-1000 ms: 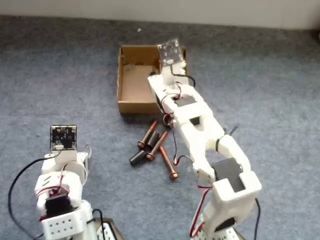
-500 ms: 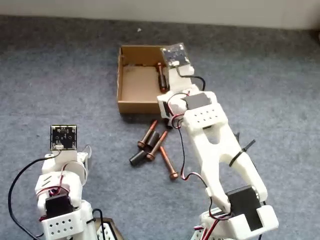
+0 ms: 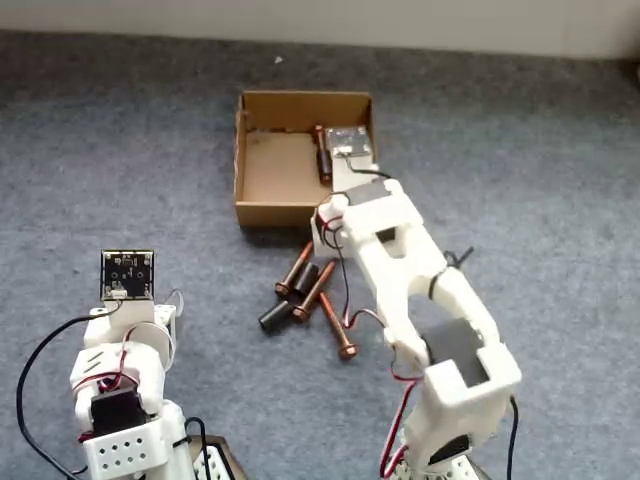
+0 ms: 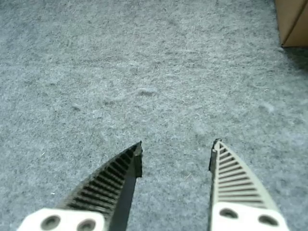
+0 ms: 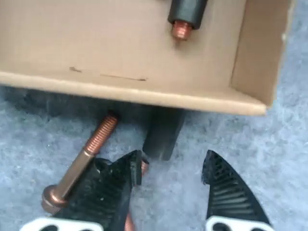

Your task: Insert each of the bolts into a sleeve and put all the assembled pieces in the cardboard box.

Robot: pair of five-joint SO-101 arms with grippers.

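Three copper-coloured steel bolts (image 3: 337, 325) and a few short black tubular sleeves (image 3: 277, 314) lie loose on the grey felt bench (image 4: 144, 72), just short of the brown cardboard box (image 3: 238, 150). One bolt-in-sleeve assembly (image 3: 322, 155) lies inside.

Risk, as judged: right claw (image 5: 173, 154), jaws apart, hangs over a sleeve with a bolt just beside it, near the box wall. Closing here could pinch both, or roll the sleeve against the cardboard.

Left claw (image 4: 178, 142), jaws apart and empty, low over bare bench, arm folded by its base. Right arm stretched forward, wrist pitched down at the box's near edge.
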